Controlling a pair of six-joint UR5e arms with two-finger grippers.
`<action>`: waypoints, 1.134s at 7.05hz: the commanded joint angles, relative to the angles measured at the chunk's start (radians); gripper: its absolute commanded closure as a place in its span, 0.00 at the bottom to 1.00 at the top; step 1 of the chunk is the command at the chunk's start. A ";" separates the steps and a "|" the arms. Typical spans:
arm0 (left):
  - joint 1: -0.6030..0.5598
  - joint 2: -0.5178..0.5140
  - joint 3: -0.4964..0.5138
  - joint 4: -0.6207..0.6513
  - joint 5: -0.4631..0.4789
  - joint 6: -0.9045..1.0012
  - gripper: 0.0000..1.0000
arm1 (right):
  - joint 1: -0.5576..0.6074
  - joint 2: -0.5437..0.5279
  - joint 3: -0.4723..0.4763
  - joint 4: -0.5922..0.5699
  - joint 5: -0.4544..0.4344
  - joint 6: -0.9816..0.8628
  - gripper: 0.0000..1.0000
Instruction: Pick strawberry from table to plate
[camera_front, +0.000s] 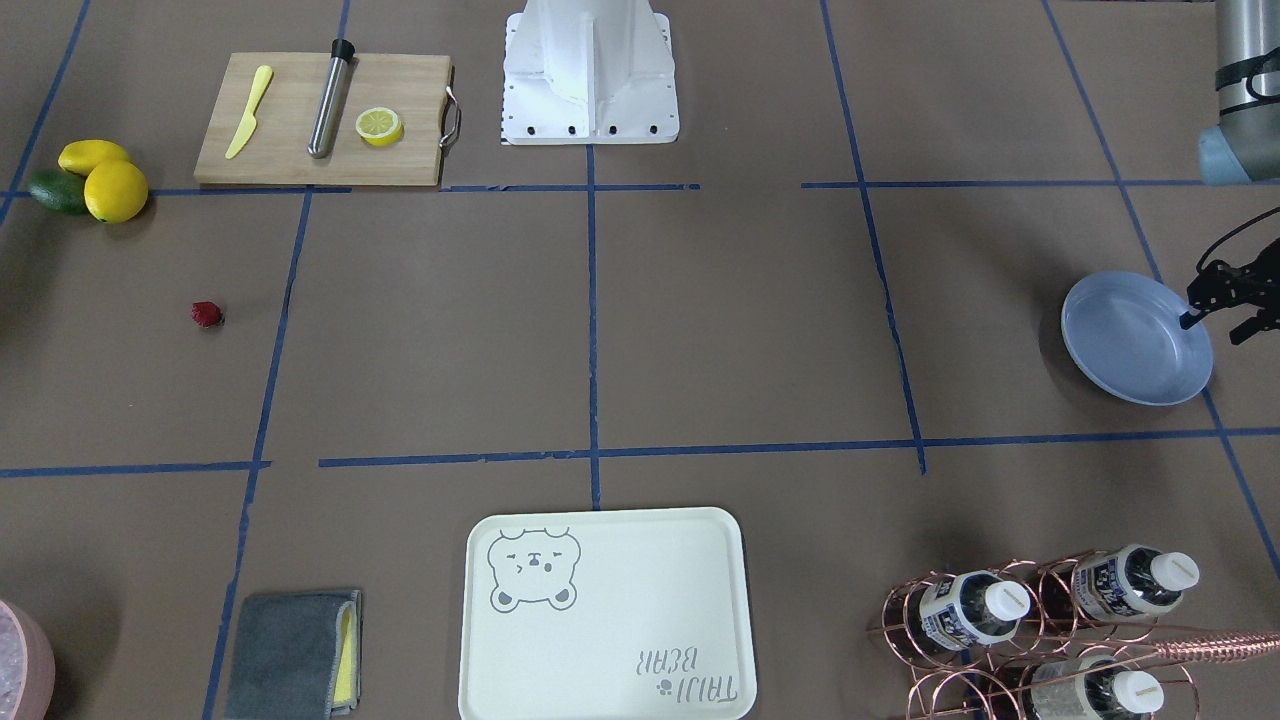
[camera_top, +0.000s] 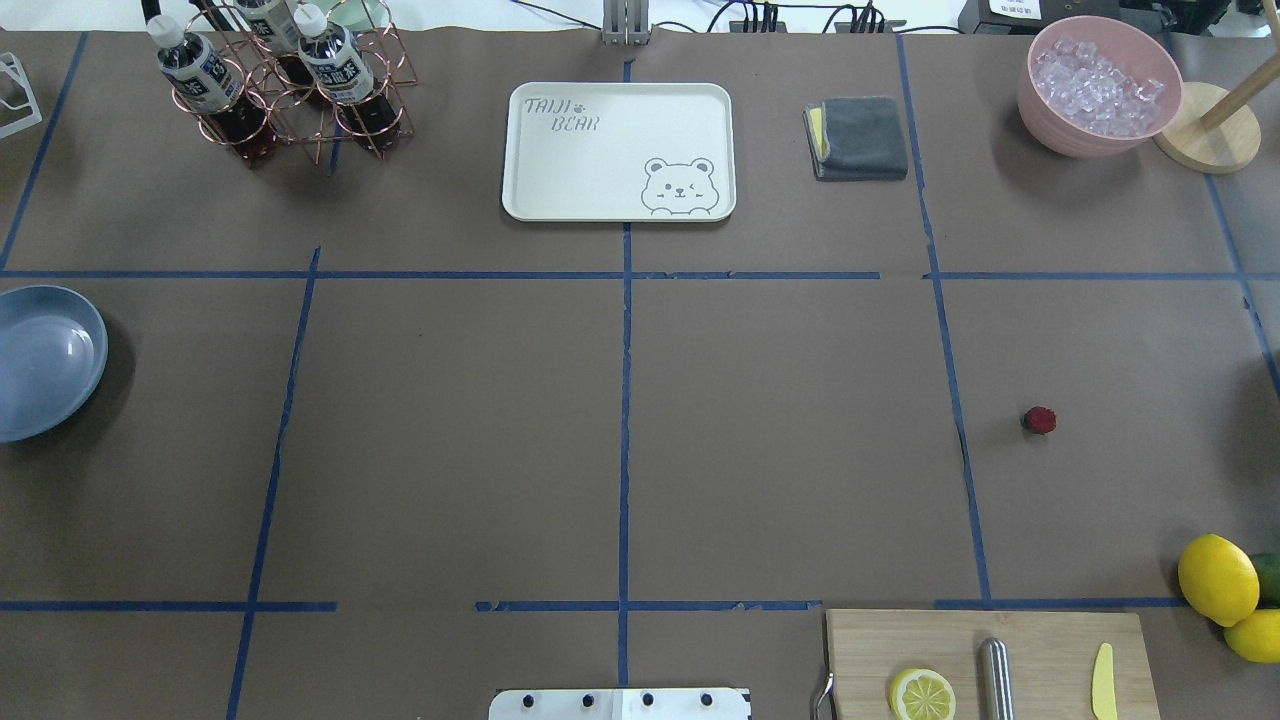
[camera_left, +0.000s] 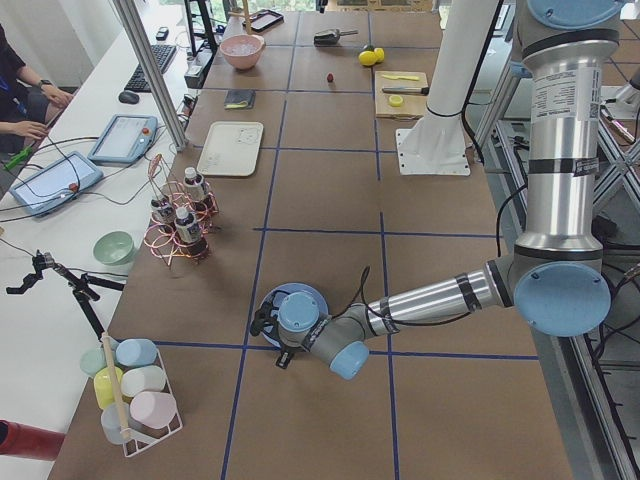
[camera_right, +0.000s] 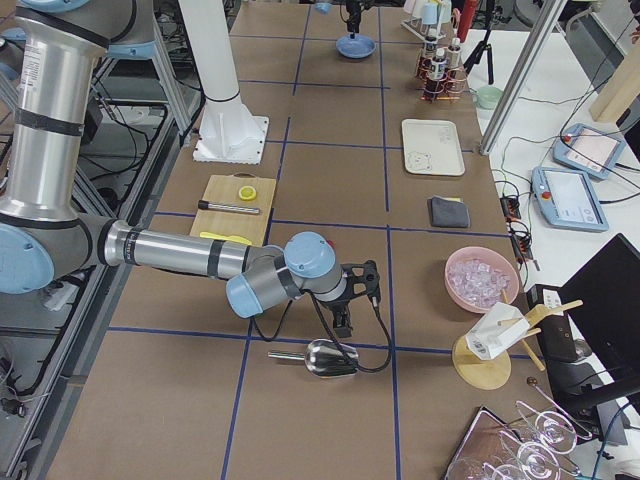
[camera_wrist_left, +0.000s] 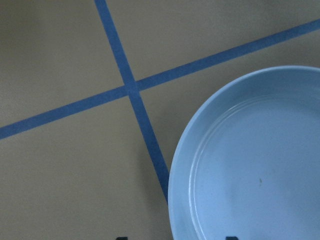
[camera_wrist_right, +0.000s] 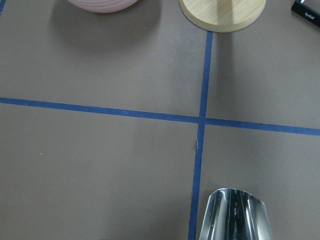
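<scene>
The strawberry (camera_front: 207, 314) is a tiny dark-red berry lying alone on the brown table (camera_front: 700, 330); it also shows in the overhead view (camera_top: 1039, 420). The light-blue plate (camera_front: 1135, 340) sits far across the table from it, at the left edge of the overhead view (camera_top: 40, 360), and holds nothing. My left gripper (camera_front: 1213, 328) hovers open over the plate's outer rim, and its wrist view looks down on that rim (camera_wrist_left: 182, 165). My right gripper (camera_right: 358, 298) shows only in the exterior right view, low over the table near a metal scoop; it is open.
A wooden cutting board (camera_front: 300, 150) carries a lemon half (camera_front: 379, 126), a yellow knife and a steel cylinder. Whole lemons (camera_front: 115, 190) lie beside it. A bear tray (camera_front: 620, 640), bottle rack (camera_front: 1040, 630), grey cloth (camera_front: 290, 655), ice bowl (camera_top: 1100, 85) and metal scoop (camera_wrist_right: 235, 215) line the edges.
</scene>
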 joint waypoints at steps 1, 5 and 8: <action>0.019 -0.018 0.002 0.000 0.000 -0.091 0.77 | 0.000 -0.001 -0.020 0.072 0.000 0.009 0.00; 0.023 -0.031 -0.204 0.131 -0.010 -0.175 1.00 | 0.000 -0.002 -0.023 0.082 0.014 0.009 0.00; 0.123 -0.113 -0.542 0.318 -0.081 -0.559 1.00 | 0.000 -0.016 -0.023 0.082 0.017 0.009 0.00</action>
